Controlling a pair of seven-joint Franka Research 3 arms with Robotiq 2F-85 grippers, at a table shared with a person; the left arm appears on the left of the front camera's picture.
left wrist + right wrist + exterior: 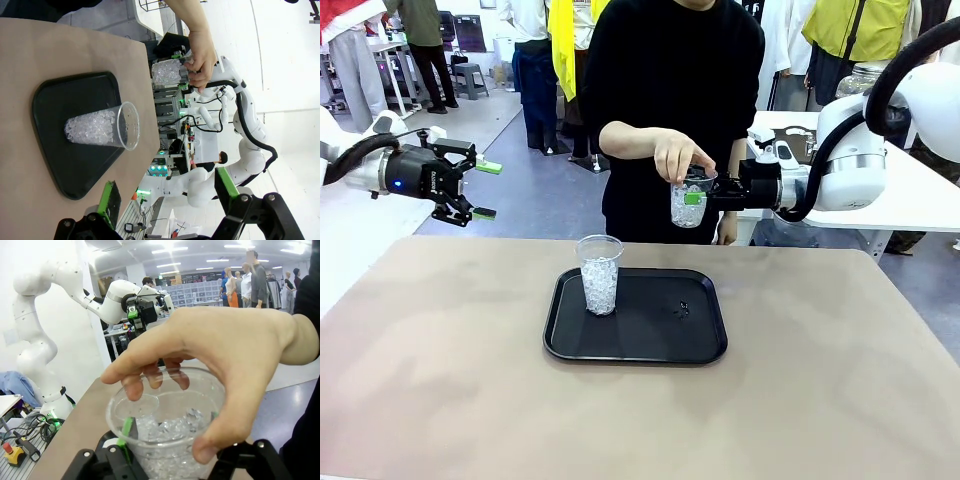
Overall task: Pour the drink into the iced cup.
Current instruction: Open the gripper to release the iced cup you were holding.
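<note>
- A clear drink cup (688,205) hangs in the air beyond the table's far edge. It is clamped between the green pads of the right gripper (692,198), whose arm reaches in from 3 o'clock.
- A person's hand (682,158) grips the same cup from above, fingers curled over the rim, as the right wrist view shows close up. The handover looks unfinished.
- The cup holds pale, crushed lumps; whether liquid lies among them cannot be told.
- The iced cup (600,275) stands upright at the 10 o'clock corner of a black tray (650,345) in the middle of the table (440,380). Ice fills much of its height.
- The held cup sits at roughly 1 o'clock from the iced cup, well apart and higher.
- The left gripper (485,190) hovers at 9 o'clock, off the table's left side, jaws spread wide and empty.
- By the look of it, nothing is poured yet. The right gripper is to let go next, leaving the drink cup in the person's hand.
</note>
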